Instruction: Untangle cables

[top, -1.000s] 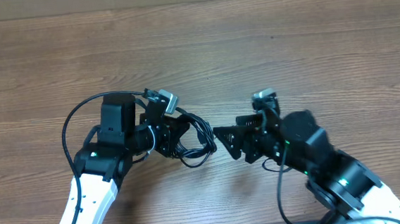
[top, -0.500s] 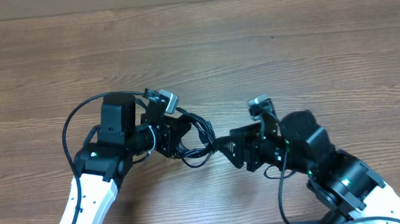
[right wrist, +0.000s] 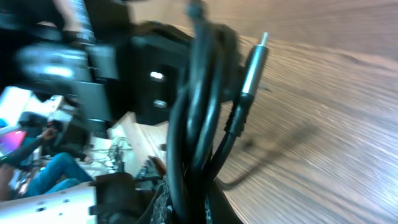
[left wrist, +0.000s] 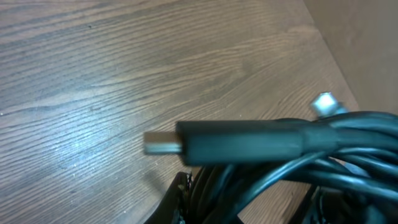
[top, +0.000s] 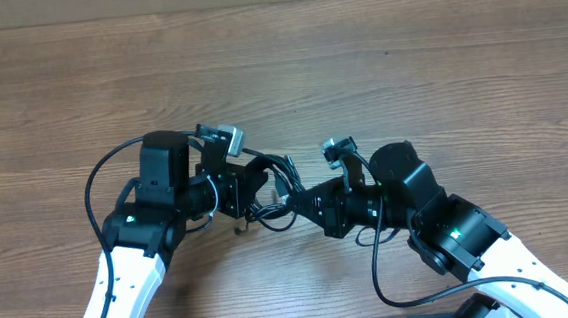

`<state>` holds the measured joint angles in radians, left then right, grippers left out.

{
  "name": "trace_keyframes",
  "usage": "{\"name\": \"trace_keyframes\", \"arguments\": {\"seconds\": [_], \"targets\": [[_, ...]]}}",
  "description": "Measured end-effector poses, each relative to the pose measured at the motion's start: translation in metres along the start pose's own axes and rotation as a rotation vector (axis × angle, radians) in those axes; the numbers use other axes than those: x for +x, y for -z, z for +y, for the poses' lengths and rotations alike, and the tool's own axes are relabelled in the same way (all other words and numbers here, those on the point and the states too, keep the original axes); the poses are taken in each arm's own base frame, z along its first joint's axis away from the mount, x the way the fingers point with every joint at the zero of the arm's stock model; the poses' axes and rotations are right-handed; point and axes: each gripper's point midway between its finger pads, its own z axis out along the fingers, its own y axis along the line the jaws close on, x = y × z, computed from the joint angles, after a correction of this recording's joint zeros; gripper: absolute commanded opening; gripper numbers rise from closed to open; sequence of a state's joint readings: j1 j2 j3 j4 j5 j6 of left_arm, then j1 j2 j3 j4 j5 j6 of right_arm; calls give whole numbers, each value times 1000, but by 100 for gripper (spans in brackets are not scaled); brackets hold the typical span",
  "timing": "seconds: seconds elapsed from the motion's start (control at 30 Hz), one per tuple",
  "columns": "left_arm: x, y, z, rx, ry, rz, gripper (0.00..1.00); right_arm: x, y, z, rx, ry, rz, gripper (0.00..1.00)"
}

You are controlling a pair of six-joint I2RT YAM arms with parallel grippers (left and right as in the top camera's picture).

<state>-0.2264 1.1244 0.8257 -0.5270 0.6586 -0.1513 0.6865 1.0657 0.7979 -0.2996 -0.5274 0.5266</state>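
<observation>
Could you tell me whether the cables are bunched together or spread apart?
Bunched: the cables form one clump of loops overhead, and the left wrist view shows them packed together.

Wood-grain tabletop filling the view, pale backdrop edging in behind.
The brown table is stretching right across the overhead view with its grain running side to side, and a soft sheen is glancing off the boards in the left wrist view. Beyond the far edge a plain tan surface is showing, flat and unmarked, wall or board I cannot tell. In the right wrist view a blurred jumble of white, blue and pink is sitting off to one side, too smeared to name.
</observation>
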Motion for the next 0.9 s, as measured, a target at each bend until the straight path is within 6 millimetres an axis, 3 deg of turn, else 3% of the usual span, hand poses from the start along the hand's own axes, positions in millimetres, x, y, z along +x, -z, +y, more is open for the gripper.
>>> {"name": "trace_keyframes", "arguments": {"seconds": [0.2, 0.47, 0.67, 0.7, 0.73, 0.77, 0.9], "targets": [[1, 0, -5, 27, 40, 6, 4, -13, 1, 29, -144, 76, -32, 4], [6, 3, -12, 59, 101, 39, 4, -22, 4, 41, -227, 134, -56, 4], [2, 6, -20, 83, 94, 29, 4, -34, 18, 53, -350, 184, -72, 4], [2, 6, -20, 83, 92, 29, 4, -33, 20, 54, -366, 186, -66, 8], [3, 5, -19, 76, 91, 32, 4, -32, 22, 55, -378, 182, -55, 24], [4, 5, -17, 62, 91, 33, 4, -30, 23, 54, -379, 171, -43, 47], [5, 2, -4, -2, 99, 30, 4, -13, 22, 36, -309, 51, 39, 64]]}}
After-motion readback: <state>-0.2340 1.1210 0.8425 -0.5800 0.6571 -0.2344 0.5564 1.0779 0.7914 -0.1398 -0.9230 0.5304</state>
